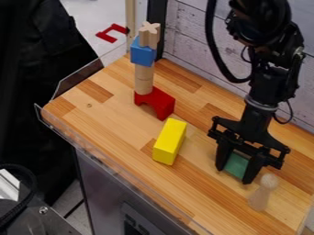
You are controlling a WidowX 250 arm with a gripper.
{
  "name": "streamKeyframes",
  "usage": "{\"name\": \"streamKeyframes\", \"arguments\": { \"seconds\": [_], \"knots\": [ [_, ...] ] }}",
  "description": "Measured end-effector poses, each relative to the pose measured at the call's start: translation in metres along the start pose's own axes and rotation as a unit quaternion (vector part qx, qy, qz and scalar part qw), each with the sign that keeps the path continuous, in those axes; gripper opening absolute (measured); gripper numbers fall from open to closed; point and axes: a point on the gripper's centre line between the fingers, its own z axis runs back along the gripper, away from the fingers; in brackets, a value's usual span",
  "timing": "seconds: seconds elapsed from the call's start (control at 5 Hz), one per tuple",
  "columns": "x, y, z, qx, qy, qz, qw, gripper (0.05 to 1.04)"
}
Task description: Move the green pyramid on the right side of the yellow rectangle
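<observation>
The black gripper [237, 170] hangs down over the right part of the wooden surface, to the right of the yellow rectangle. It is shut on the green pyramid [236, 165], which fills the space between its two fingers; the pyramid's upper part is hidden behind the gripper. The yellow rectangle [169, 142] is a long block lying near the middle of the surface, apart from the gripper.
A pale wooden peg figure [263, 192] stands just in front of the gripper. Behind the yellow block, a red arch [157, 101] stands under a stack of wooden cylinders [144, 79], a blue block [142, 53] and a wooden cross piece [149, 35]. Clear edging [113, 161] borders the front.
</observation>
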Motion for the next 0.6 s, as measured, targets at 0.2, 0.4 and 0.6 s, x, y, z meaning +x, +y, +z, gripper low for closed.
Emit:
{"name": "streamKeyframes", "arguments": {
  "seconds": [0.2,0.4,0.6],
  "knots": [
    [0.004,-0.002,0.001,0.001,0.004,-0.002,1.0,0.61],
    [-0.002,-0.001,0.003,0.001,-0.014,-0.005,0.9999,0.9],
    [-0.017,0.0,0.049,-0.013,-0.077,-0.005,0.9969,1.005]
  ]
}}
